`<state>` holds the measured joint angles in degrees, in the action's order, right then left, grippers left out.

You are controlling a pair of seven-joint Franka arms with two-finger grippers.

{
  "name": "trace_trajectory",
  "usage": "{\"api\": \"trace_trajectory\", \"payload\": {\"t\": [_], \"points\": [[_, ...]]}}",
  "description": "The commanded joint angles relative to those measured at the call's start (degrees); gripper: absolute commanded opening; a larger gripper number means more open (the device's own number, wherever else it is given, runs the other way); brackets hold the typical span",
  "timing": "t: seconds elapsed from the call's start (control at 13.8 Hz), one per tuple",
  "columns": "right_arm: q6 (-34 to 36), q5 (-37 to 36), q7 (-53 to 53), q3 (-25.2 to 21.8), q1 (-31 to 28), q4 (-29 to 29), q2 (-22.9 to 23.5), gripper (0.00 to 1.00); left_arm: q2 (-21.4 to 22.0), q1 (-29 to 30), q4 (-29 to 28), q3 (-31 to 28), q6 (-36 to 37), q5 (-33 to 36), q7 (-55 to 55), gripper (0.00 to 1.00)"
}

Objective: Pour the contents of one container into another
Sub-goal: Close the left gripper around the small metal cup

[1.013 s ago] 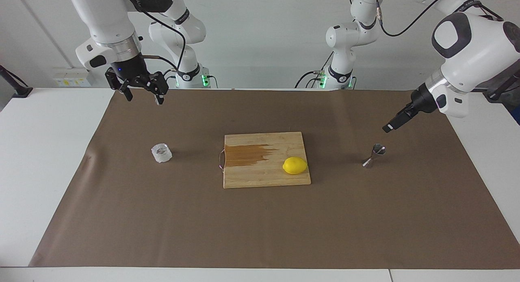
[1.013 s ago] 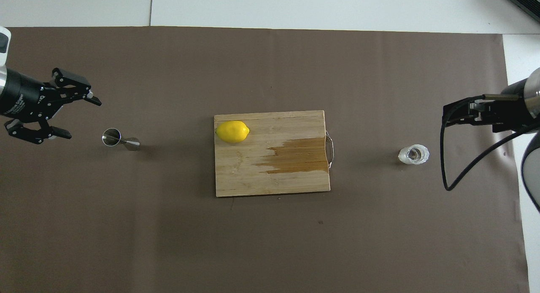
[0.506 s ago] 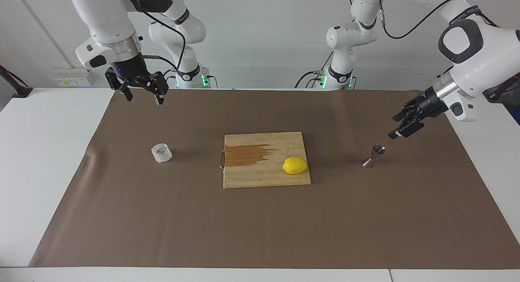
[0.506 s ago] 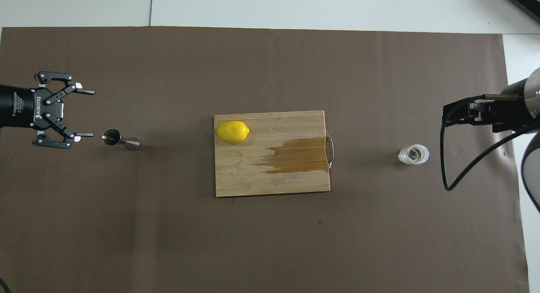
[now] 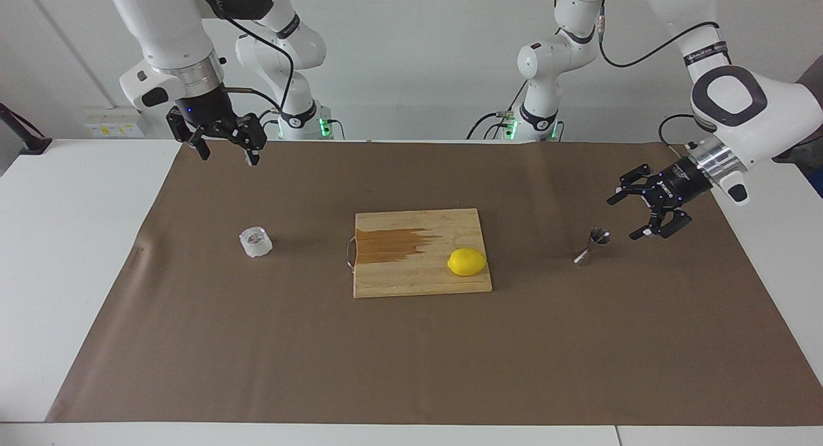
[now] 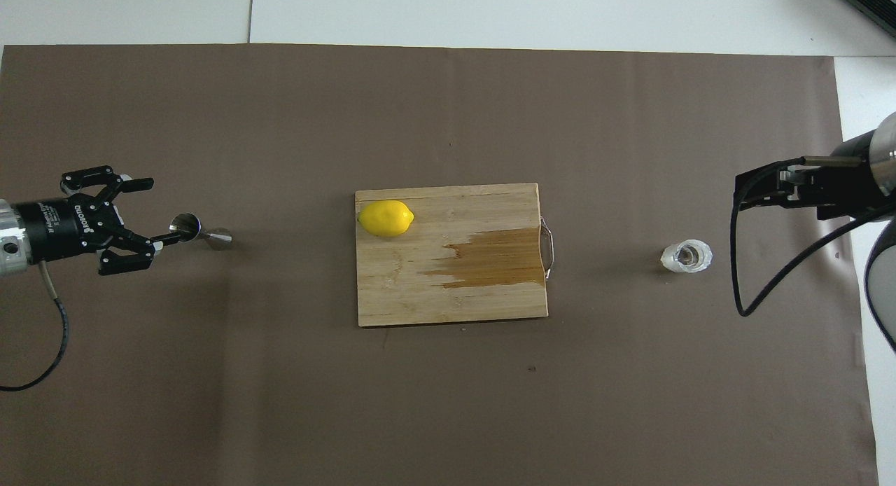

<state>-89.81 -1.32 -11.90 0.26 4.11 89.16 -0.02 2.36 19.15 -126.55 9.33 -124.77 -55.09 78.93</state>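
Facing view alone: left gripper [image 5: 625, 216] agape beside jigger [image 5: 592, 246], untouching; right gripper [image 5: 225, 151] agape.

the left gripper [image 6: 143, 216] carries a line of white lettering along its black body, reading "ROBOTIQ". nothing else bears any writing.

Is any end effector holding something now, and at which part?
Nothing is held. The left end effector is open beside the jigger; the right end effector is open, up over the mat.
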Motion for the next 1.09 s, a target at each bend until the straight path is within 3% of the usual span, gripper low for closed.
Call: {"api": "trace_trajectory", "payload": {"t": [0.0,0.65,1.01], "points": [[0.51,0.36,1.18,0.44,-0.86,0.57,-0.77,1.00,3.70,0.01,-7.64,0.34,-6.26,-4.74,1.40,1.00],[0.51,0.36,1.18,0.44,-0.86,0.57,-0.77,1.00,2.91,-5.17,-11.70,0.52,-17.08,-11.43,0.96,1.00],[0.51,0.36,1.18,0.44,-0.86,0.57,-0.77,1.00,2.56,-5.88,-11.96,0.43,-18.23,-12.50,0.18,1.00]]}}
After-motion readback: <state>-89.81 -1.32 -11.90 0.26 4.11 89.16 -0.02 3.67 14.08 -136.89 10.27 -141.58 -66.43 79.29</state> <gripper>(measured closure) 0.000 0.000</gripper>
